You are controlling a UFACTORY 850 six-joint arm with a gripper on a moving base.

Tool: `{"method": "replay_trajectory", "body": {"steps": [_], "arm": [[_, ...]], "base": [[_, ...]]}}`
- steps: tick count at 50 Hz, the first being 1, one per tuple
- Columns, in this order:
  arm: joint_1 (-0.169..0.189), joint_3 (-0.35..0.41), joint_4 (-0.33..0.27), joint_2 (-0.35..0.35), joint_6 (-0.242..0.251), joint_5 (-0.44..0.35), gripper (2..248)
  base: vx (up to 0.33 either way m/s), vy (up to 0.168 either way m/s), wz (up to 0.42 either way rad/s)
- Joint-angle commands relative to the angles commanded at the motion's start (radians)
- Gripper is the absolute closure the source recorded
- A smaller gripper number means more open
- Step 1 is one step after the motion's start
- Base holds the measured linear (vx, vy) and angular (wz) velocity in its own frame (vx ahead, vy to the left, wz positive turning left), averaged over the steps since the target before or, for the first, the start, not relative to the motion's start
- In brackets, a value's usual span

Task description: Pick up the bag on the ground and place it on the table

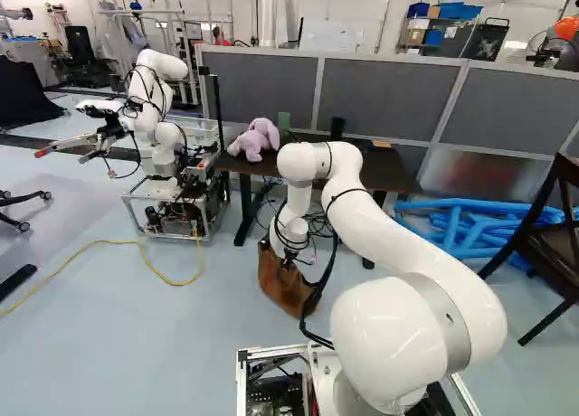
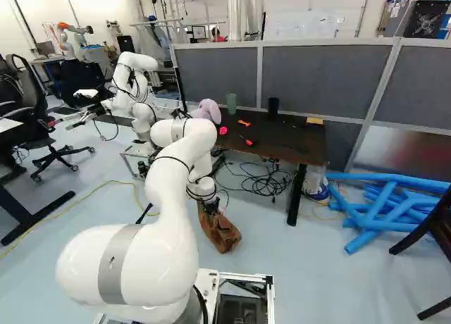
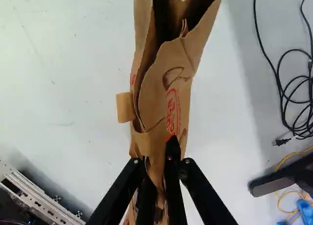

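Left base view, clock centred on the brown bag (image 1: pixel 282 285): another robot (image 1: pixel 159 118), eleven o'clock; purple plush toy (image 1: pixel 255 139), twelve, on the dark table (image 1: pixel 384 170), whose bare right part lies at one; blue tubes (image 1: pixel 466 226), two. The gripper (image 2: pixel 211 206) pinches the bag's paper between both fingers; in the wrist view, the bag extends ahead of them, toward twelve.

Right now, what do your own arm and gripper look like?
My arm is smooth, rounded and white, with a grey band near its base and black cables running outside it. My gripper is black, with slim, tapering fingers.
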State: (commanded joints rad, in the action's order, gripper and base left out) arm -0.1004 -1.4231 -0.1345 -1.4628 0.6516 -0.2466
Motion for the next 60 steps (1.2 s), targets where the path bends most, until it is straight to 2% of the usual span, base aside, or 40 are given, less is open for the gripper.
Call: {"method": "replay_trajectory", "body": {"steps": [10,35,60], "arm": [[0.0,0.011,0.0,0.012,0.0,0.0,229],[0.0,0.097,0.002,0.103,0.0,0.003,229],[0.0,0.177,0.047,0.197,0.0,0.013,229]], "base": [[0.0,0.0,0.0],[0.0,0.0,0.0],[0.0,0.0,0.0]]}}
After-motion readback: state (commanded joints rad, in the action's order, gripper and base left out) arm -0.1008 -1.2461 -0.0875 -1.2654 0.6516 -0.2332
